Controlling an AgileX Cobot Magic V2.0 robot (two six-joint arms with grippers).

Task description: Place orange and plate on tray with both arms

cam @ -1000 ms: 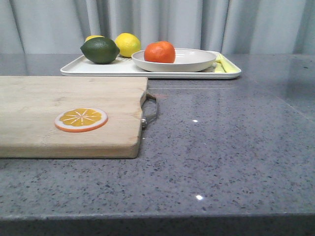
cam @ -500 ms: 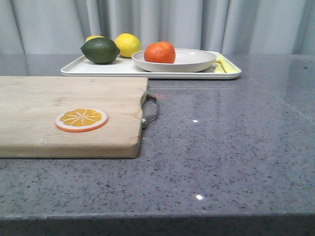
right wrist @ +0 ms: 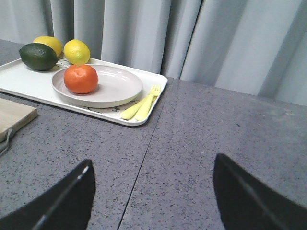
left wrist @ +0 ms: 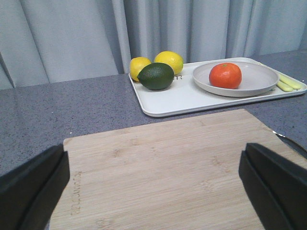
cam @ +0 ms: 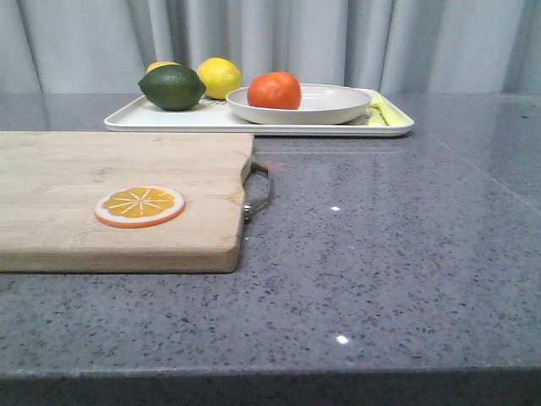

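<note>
The glossy bright orange fruit [cam: 274, 90] sits inside the wide off-white shallow plate [cam: 325, 105], toward its left side. The plate rests on the right half of the flat rectangular white tray [cam: 127, 121] at the far side of the grey stone table [cam: 380, 254].

Judged from this layout, both task items are already placed, so no further carry appears necessary.

The left gripper [left wrist: 153, 187] is released, its 2 fingers spread wide over the pale wooden cutting board [left wrist: 163, 167], with the tray beyond the board's far edge. The right gripper [right wrist: 153, 196] is also released and empty, over bare table near and right of the tray.

Neither arm shows in the front view. The right side of the table is open for withdrawal.
</note>
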